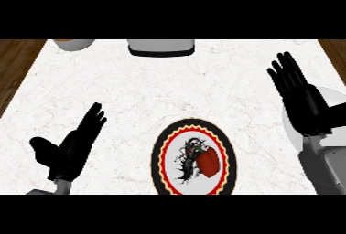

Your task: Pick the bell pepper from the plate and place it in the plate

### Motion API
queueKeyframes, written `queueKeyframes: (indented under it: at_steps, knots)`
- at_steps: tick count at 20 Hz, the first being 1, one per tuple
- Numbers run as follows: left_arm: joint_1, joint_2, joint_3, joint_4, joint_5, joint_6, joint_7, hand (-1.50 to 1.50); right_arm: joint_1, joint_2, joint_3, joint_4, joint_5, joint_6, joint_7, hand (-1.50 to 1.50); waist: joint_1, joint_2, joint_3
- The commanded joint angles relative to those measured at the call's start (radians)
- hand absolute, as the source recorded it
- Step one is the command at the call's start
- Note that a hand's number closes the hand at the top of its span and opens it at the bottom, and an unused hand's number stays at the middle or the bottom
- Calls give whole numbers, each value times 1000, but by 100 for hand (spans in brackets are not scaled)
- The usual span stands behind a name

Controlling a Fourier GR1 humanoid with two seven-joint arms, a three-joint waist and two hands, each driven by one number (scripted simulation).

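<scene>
A red bell pepper (208, 161) lies on a patterned plate (164, 157) with a black and red scalloped rim, low in the middle of the head view. A plain white plate (334, 97) sits at the right edge, largely hidden under my right forearm. My right hand (297, 93) is open with straight fingers, above that white plate and up-right of the pepper. At the lower left my left hand (73, 145) rests open, fingers up, well left of the patterned plate. Neither hand touches the pepper.
A white container with a dark base (162, 47) stands at the counter's far edge, centre. A white bowl-like object with an orange inside (73, 43) sits at the far left. Wooden floor shows beyond the marble counter's left (13, 68) and right sides.
</scene>
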Motion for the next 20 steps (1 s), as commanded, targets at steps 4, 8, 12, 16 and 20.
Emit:
queueKeyframes:
  at_steps: [4, 8, 12, 16, 20]
  knots:
    - [-15, 22, 23, 78, -103, 97, 13, 0, -43, 31, 208, -74, -63, 287, 58, 150, 16, 3, -11]
    - [-5, 50, 21, 101, -102, 92, 56, 0, -221, -232, 250, -159, 362, 288, -58, 150, 16, -56, -33]
    - [-42, 29, 27, 118, -142, 158, 80, 0, 23, -110, 386, -115, 586, 119, -328, 150, -16, 5, -7]
    - [-52, 17, 12, 111, -156, 162, 74, 0, 122, 49, 309, 70, 208, 252, -440, -150, 10, 21, -3]
    - [-45, -22, -20, 130, -199, 192, 72, 0, 83, -50, 418, 196, 405, 419, -683, -150, 10, 6, -9]
